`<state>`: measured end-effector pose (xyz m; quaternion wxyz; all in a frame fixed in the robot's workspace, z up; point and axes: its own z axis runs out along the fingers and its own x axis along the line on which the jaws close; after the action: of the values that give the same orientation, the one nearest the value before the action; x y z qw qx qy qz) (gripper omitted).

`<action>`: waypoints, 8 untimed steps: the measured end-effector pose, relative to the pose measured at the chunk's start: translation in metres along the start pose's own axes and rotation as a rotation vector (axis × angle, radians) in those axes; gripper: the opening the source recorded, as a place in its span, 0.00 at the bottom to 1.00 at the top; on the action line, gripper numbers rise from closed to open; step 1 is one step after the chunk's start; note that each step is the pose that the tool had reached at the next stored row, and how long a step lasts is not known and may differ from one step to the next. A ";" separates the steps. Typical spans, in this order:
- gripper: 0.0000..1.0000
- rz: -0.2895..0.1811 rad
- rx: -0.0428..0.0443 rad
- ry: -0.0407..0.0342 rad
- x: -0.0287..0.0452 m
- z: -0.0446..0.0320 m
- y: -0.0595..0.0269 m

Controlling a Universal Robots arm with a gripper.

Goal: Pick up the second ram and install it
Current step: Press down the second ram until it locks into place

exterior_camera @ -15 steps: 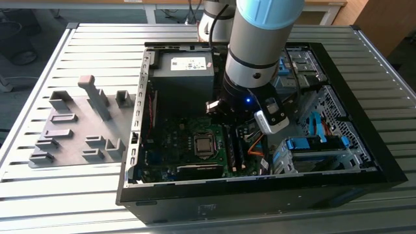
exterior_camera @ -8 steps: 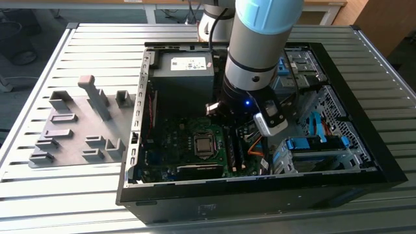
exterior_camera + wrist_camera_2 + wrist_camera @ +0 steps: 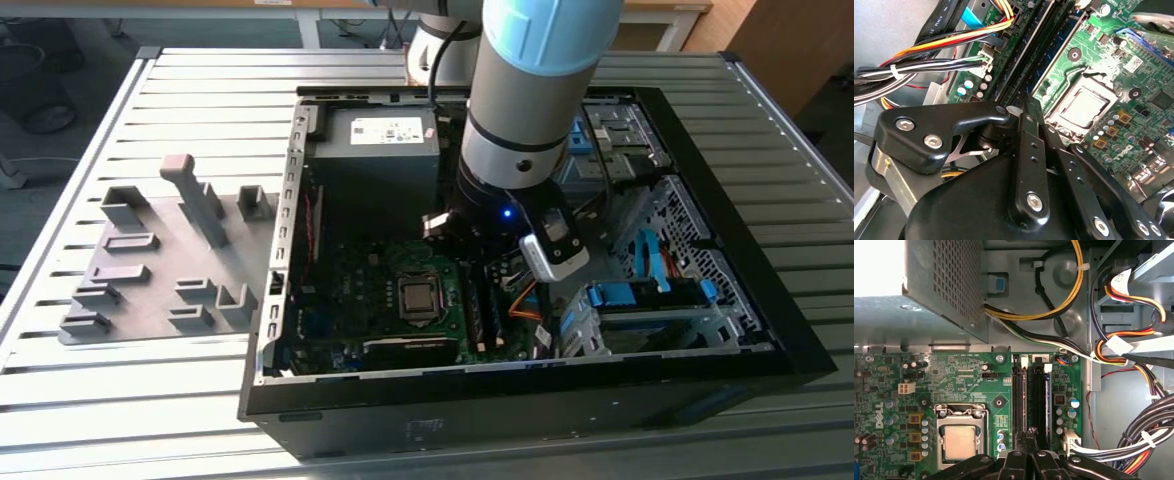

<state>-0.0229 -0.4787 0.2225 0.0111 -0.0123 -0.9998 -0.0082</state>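
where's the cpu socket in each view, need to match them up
Exterior view: the cpu socket sits mid-motherboard, toward the exterior view's left of the gripper.
First wrist view: the socket lies beside the ram slots, near the gripper linkage.
Second wrist view: the socket lies just beyond the gripper.
Shared landmark: the long ram slots next to the socket.

The arm [image 3: 527, 90] reaches steeply down from above, wrist low. Its gripper [image 3: 1030, 436] points straight down, black fingers [image 3: 1030, 137] drawn close together at the tips.
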 end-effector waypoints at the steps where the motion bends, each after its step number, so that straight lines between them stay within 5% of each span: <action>1: 0.11 0.000 -0.0001 0.0000 0.0000 0.0001 0.0000; 8: 0.11 0.000 0.0000 0.0001 0.0000 0.0016 -0.0001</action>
<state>-0.0229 -0.4788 0.2209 0.0112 -0.0123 -0.9998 -0.0082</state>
